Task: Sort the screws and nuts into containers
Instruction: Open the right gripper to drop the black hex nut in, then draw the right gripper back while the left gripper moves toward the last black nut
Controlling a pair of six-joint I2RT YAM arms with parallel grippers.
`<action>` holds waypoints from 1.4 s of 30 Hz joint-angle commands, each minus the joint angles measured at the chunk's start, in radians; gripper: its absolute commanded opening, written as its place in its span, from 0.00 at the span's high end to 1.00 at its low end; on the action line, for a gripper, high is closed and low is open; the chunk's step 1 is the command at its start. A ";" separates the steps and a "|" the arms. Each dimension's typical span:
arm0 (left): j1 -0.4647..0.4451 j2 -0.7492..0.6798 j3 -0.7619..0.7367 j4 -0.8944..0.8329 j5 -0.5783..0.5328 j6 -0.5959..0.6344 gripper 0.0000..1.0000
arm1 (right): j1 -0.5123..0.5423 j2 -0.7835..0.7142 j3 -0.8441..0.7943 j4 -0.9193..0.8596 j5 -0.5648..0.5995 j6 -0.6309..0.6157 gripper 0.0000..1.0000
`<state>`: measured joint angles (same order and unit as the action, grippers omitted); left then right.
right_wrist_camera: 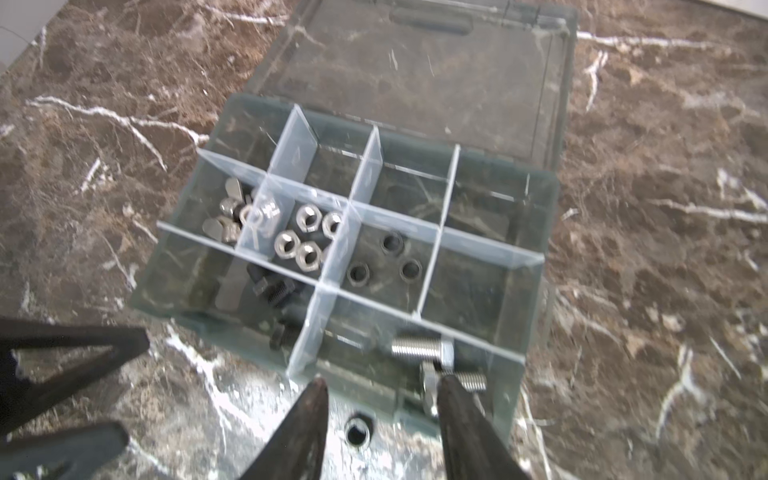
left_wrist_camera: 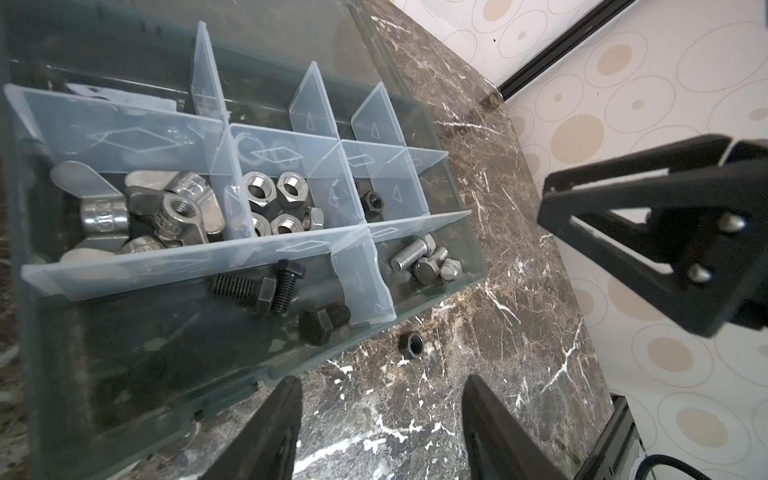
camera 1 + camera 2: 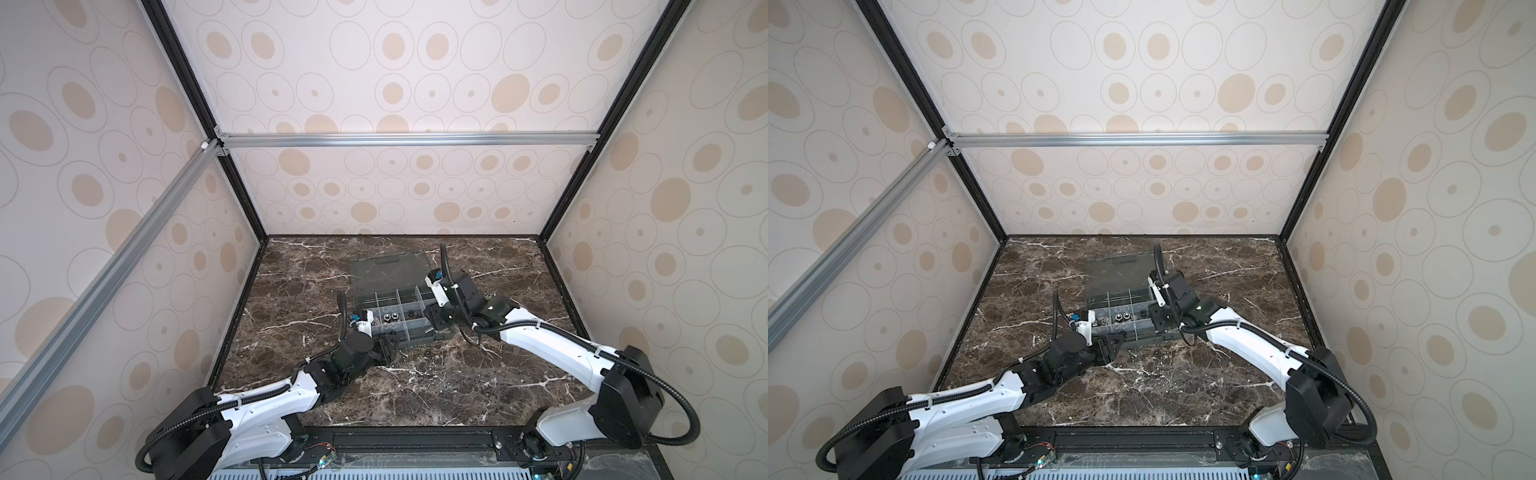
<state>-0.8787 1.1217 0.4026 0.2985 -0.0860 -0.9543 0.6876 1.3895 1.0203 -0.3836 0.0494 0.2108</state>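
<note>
- Marble table (image 3: 374, 399): fills the lower centre of both top views.
- Organizer box (image 3: 368, 300): mid-frame on the table, with its lid (image 3: 390, 270) lying open above it.
- Left gripper (image 2: 382, 382): I see its fingers spread and empty at the box's lower-left corner.
- Right gripper (image 1: 384, 382): fingers apart, nothing pinched, at the box's lower-right edge.
- Screws (image 2: 266, 286): in the front compartments.
- Nuts (image 2: 274, 203): in the middle row.
- Loose black nut (image 2: 410, 343): on the table just outside the front wall.

Marble table (image 3: 457, 386) with organizer box (image 1: 536, 291), one black nut (image 2: 411, 342) beside it.
</note>
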 commanded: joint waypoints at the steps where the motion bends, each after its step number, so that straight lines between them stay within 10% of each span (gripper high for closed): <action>1: -0.014 0.025 0.047 0.029 0.002 -0.002 0.38 | -0.002 -0.069 -0.080 -0.040 0.024 0.034 0.53; 16: -0.067 0.182 0.156 0.016 0.015 0.051 0.39 | -0.002 -0.406 -0.390 -0.123 0.077 0.210 0.52; 42: -0.179 0.689 0.669 -0.444 -0.028 0.327 0.43 | -0.003 -0.494 -0.441 -0.139 0.121 0.280 0.52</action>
<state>-1.0485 1.7885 1.0199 -0.0860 -0.0933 -0.6689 0.6876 0.9062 0.5915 -0.5064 0.1543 0.4797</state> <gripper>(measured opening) 0.574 0.484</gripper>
